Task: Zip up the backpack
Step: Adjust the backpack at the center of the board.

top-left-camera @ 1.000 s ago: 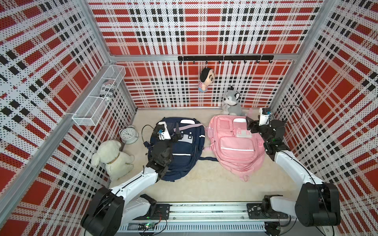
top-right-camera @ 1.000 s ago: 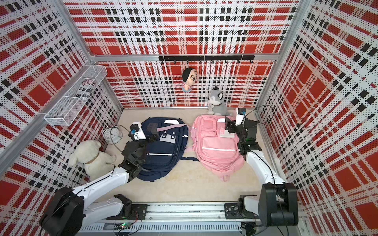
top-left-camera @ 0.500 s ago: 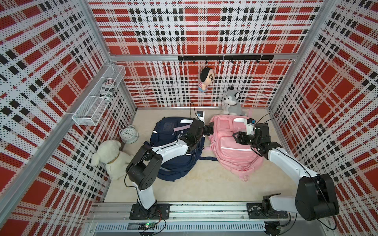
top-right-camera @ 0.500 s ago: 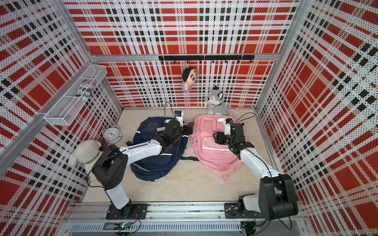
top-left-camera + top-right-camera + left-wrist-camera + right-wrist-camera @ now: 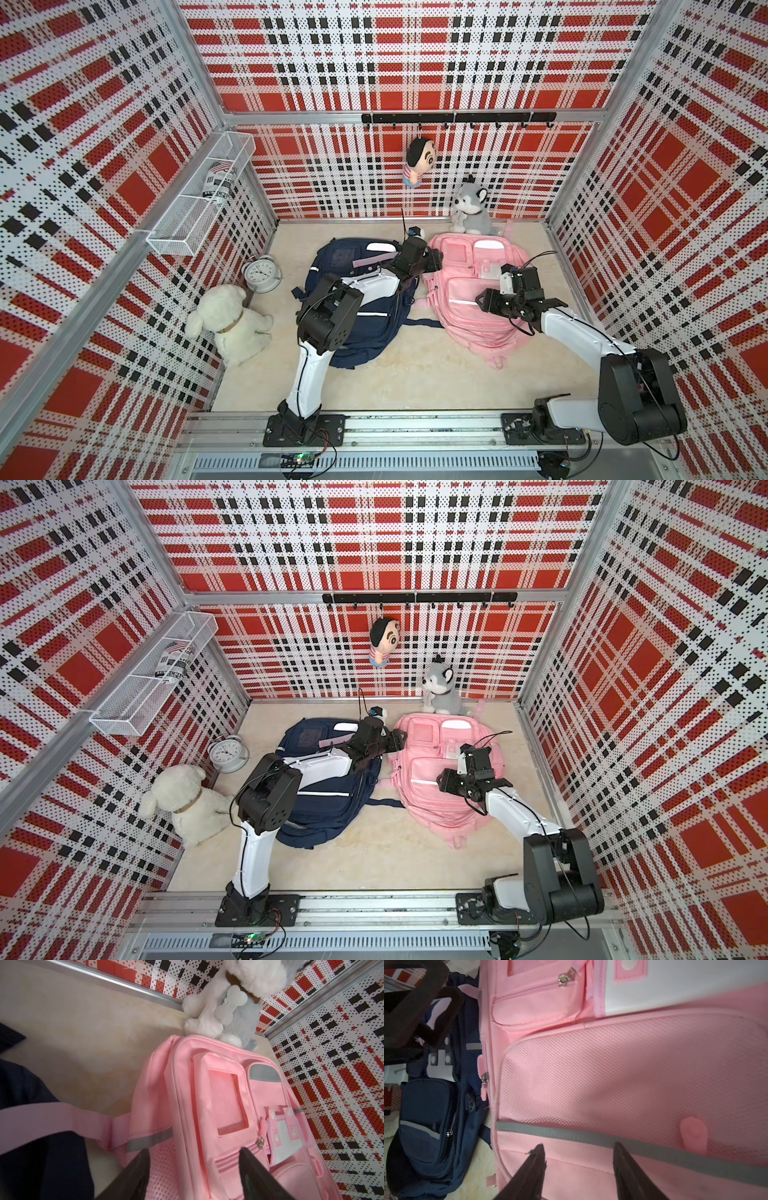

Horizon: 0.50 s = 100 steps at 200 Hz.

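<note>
Beige floor (image 5: 415,374): both grippers parted over pink backpack (image 5: 457,291)

The pink backpack is laid flat beside a navy backpack (image 5: 374,332). The left gripper (image 5: 194,1150) is held open at its side edge, the right gripper (image 5: 578,1145) open above its front pocket. Nothing is gripped.

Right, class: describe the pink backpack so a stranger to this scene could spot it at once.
Start at the plaid back wall; find the grey husky plush at its foot. Flat on the floor just before it lies the pink backpack; pink alone tells it from the navy backpack beside it.
</note>
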{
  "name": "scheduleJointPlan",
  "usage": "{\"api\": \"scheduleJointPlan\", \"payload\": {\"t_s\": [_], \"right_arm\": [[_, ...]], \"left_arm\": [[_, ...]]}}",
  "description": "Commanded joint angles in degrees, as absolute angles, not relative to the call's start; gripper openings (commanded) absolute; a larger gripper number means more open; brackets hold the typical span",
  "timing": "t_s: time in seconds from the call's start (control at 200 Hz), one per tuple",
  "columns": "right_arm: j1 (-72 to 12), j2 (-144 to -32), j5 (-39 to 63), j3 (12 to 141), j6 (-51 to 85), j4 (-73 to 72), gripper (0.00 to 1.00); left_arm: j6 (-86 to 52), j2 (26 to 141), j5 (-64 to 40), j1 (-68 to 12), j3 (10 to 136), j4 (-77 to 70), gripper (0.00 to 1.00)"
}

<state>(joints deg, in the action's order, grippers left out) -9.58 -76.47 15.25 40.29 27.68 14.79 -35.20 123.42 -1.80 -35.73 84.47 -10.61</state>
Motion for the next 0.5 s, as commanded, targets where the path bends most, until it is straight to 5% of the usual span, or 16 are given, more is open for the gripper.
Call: {"api": "scheduleJointPlan", "payload": {"t_s": [0.0,0.496], "right_arm": [[-9.8,-75.3,11.9,39.6,29.0,16.8,0.57],[-6.1,-94.9,8.5,45.8,24.5,14.6,0.58]], "left_arm": [[-37.7,126.2,-5.9,-34.8,85.8,-10.8,0.57],[-39.6,126.8,-10.4,-35.0,81.7,-16.4,0.03]]}}
